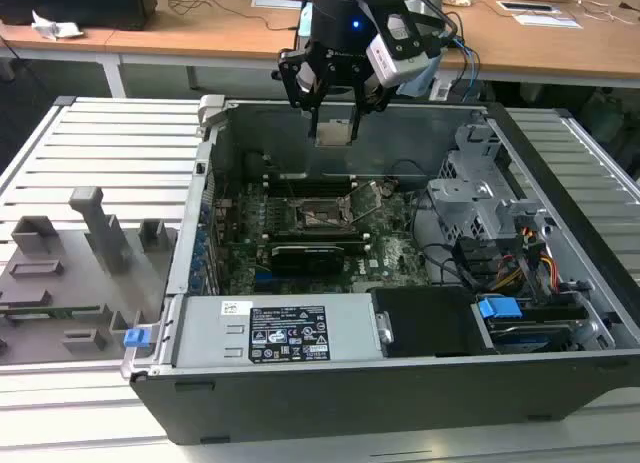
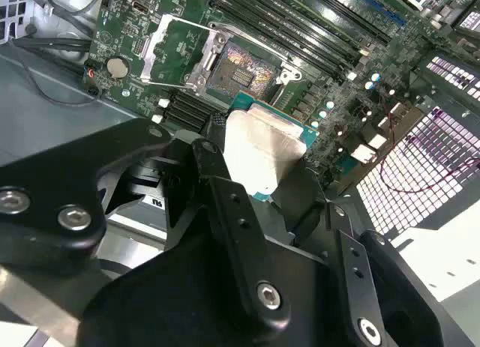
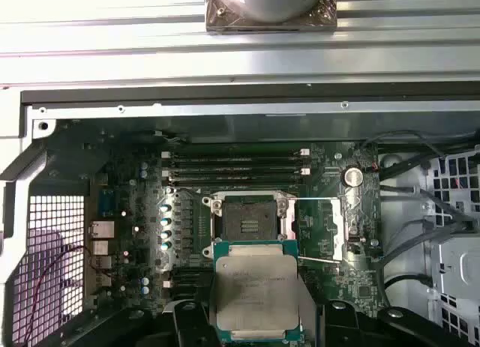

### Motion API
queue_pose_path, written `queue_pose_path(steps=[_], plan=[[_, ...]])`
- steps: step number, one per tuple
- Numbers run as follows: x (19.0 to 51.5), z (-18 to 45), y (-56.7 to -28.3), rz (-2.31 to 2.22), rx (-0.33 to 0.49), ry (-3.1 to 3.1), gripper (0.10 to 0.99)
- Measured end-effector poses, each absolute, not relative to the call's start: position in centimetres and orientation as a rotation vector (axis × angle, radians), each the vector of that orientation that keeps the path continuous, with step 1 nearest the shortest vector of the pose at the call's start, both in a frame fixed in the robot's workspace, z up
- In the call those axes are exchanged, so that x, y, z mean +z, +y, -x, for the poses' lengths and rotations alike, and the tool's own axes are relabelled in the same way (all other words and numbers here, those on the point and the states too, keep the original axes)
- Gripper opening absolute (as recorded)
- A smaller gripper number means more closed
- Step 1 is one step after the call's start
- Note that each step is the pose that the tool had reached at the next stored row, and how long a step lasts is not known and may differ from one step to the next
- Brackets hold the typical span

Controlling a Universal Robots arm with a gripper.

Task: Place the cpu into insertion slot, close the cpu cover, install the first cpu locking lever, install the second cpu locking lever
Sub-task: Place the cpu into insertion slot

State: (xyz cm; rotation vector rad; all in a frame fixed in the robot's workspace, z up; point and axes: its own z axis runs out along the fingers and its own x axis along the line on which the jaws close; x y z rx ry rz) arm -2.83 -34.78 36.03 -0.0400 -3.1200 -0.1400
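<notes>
Above insertion slot point(image 1: 320, 215), apart: cpu point(image 1: 333, 135) in gripper point(image 1: 334, 128). Beyond the slot: memory slots point(image 1: 305, 186). Before it: expansion card point(image 1: 315, 255). Toward the exterior view's right: drive cage point(image 1: 480, 198).

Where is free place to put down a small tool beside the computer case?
Bare slatted table lies between the grey fixture tray and the wooden desk, on the exterior view's left. Inside the computer case it is crowded: motherboard, cables, drive cage.

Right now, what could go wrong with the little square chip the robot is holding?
1. The gripper pinches the cpu by its edges, high above the motherboard; a slip could drop it.
2. The insertion slot lies open; a crooked landing might harm its contacts.
</notes>
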Motion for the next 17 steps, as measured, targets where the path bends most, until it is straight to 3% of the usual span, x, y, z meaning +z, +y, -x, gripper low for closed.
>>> queue_pose_path(steps=[17], plan=[[36.03,2.83,-34.77,0.097,-0.141,-3.120,0.525]])
